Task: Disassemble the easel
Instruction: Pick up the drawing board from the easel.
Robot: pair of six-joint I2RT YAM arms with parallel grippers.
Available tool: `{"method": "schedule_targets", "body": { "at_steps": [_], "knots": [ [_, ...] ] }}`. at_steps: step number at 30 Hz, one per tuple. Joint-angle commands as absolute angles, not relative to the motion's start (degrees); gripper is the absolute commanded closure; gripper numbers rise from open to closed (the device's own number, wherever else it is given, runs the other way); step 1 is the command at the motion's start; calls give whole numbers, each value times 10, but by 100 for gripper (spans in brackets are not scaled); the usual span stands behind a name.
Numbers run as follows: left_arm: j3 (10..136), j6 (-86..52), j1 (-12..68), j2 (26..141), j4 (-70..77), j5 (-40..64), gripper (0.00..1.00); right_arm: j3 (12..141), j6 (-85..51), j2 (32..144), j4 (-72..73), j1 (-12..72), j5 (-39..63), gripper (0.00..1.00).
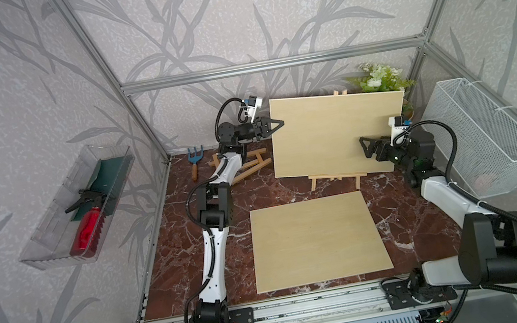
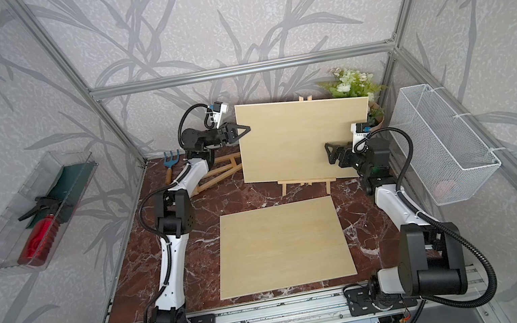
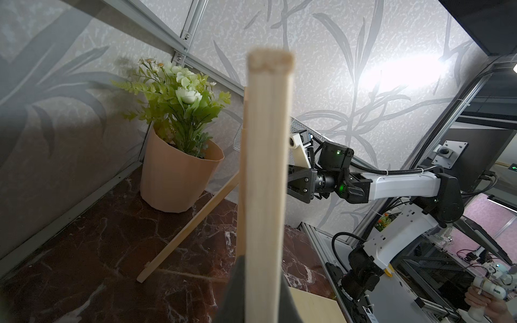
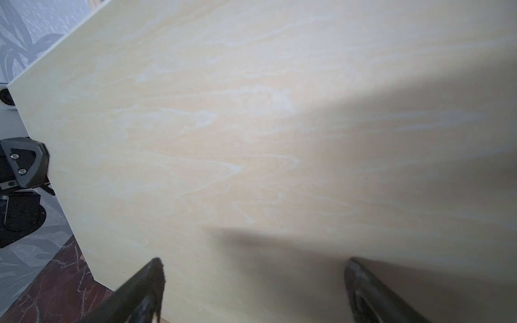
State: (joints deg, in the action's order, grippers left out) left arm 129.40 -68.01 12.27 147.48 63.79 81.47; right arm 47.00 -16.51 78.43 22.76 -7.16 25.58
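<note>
the left gripper [image 1: 276, 124] is clamping the left edge of the upright board [image 1: 334, 132]. the right gripper [image 1: 364, 149] is hovering wide open before the board's right side, holding nothing. the board is resting on the standing easel [image 1: 336, 176] — not yet lifted off. nearer the front, a second board [image 1: 316, 241] is lying flat on the table [image 1: 186, 245], and a folded easel [image 1: 252, 167] is lying behind the left arm — roughly half appears done.

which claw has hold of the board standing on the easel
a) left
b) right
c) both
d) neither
a: the left claw is shut on the left edge of the upright board, while the right claw stands open in front of the board's face near its right side, gripping nothing.
</note>
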Motion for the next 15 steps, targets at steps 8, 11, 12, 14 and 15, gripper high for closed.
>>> {"method": "schedule_targets", "body": {
  "at_steps": [8,11,12,14,15],
  "knots": [
    [1300,-733,125,1409,596,794,100,472,-167,781,251,-69,269,1],
    [1298,-729,126,1408,597,794,100,472,-168,782,255,-69,272,1],
    [1298,-729,127,1409,600,794,100,471,-168,781,256,-68,273,1],
    [1299,-729,127,1409,607,794,100,470,-168,780,260,-68,273,1],
    [1301,-729,129,1408,610,794,100,468,-168,779,262,-68,273,1]
  ]
}}
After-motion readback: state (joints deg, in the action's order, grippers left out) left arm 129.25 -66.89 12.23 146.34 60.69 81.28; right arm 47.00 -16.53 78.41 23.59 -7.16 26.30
